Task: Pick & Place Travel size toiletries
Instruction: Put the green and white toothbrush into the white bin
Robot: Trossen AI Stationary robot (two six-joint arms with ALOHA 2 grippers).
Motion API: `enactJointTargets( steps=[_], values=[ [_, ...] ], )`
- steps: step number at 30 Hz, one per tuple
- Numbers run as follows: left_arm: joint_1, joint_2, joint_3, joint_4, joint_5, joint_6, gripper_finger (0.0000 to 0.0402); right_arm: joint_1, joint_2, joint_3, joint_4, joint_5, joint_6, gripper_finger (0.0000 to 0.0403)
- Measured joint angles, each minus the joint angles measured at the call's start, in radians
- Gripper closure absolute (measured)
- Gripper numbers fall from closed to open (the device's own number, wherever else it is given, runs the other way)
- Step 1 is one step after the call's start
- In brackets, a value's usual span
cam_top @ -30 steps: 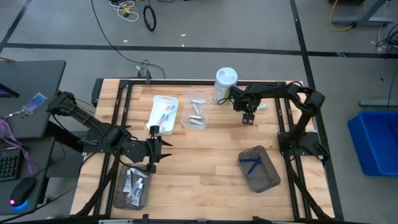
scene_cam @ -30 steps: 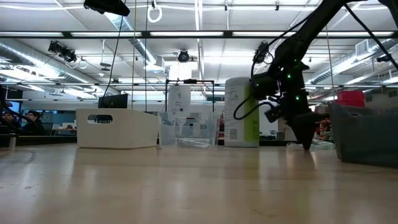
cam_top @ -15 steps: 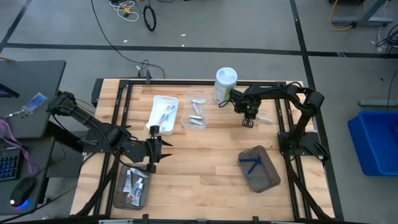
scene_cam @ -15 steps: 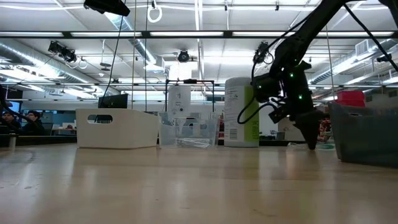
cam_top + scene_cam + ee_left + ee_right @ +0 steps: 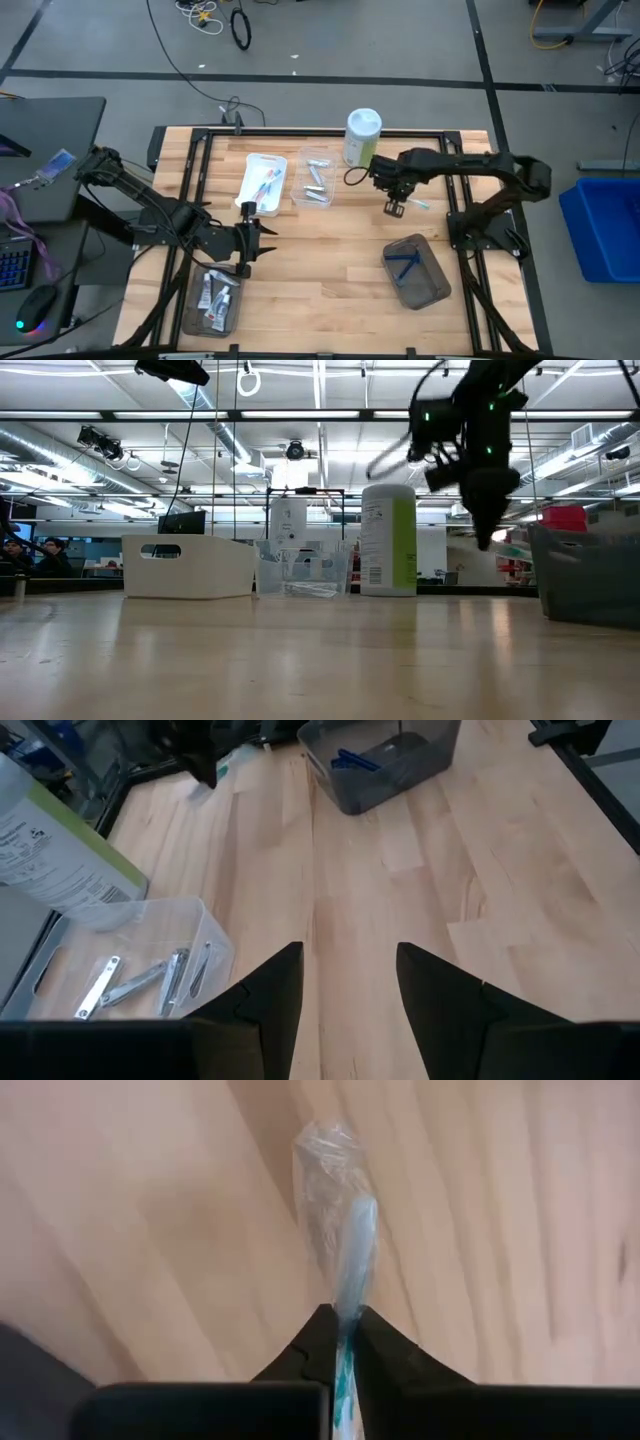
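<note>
Clearly the right hand (image 5: 393, 208) has a slim wrapped toothbrush (image 5: 340, 1240) pinched between its fingertips (image 5: 385, 1350), jaws closed down to a narrow slit on the handle. In the high view the toothbrush (image 5: 412, 201) sticks out sideways from the hand, above the worktop (image 5: 330, 250) near its far right part, beside the green-and-white canister (image 5: 361, 136); the low view shows this hand (image 5: 484, 540) lifted well clear of the surface.

The item looks very light and thin, a stiff plastic stick inside a loose clear film. The film is likely slippery and crinkly, so a grip on the wrapping alone could slide; the hold should sit on the hard handle, as it seems to now. Since it is held near one end, the long free end may swing or droop, and a quick turn could twist it in the jaws. It is not fragile, so a firm pinch should do no harm.

The white tray (image 5: 260, 183) near the far edge already holds similar brushes, so that is probably where it belongs. The clear tray (image 5: 315, 180) next to it carries small silvery items, the dark tray (image 5: 417, 270) toward the near right corner holds blue razors (image 5: 403, 262), and another dark tray (image 5: 212, 300) at the near left corner holds small tubes.

The left hand (image 5: 250, 238) waits over the near left part of the worktop, its fingers (image 5: 270, 1000) spread apart and empty.
</note>
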Motion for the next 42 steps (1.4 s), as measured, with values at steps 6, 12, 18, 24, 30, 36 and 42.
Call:
enactJointTargets(
  steps=[6, 12, 18, 24, 30, 36, 42],
  values=[
    [0.0, 0.0, 0.0, 0.037, -0.033, 0.03, 0.0232, 0.114, -0.116, 0.028, 0.307, -0.002, 0.052, 0.037],
    [0.026, 0.0, 0.0, 0.053, -0.051, 0.061, 0.0232, 0.181, -0.145, 0.028, 0.741, -0.024, 0.044, 0.0368],
    [0.109, 0.0, 0.0, 0.08, -0.049, -0.004, 0.0232, 0.209, -0.125, 0.029, 0.987, -0.128, -0.009, 0.0367],
    [0.232, 0.0, 0.0, 0.186, 0.094, -0.008, 0.0232, 0.244, -0.072, 0.029, 1.139, -0.192, -0.071, 0.0367],
    [0.35, 0.056, 0.0, 0.321, 0.34, 0.051, 0.0232, 0.277, -0.002, 0.029, 1.227, -0.201, -0.08, 0.0367],
    [0.418, 0.194, 0.0, 0.406, 0.363, 0.051, 0.0221, 0.289, 0.02, 0.028, 1.246, -0.201, -0.095, 0.0367],
    [0.444, 0.257, -0.002, 0.47, 0.359, 0.05, 0.0194, 0.289, 0.019, 0.028, 1.245, -0.201, -0.095, 0.0362]
  ],
)
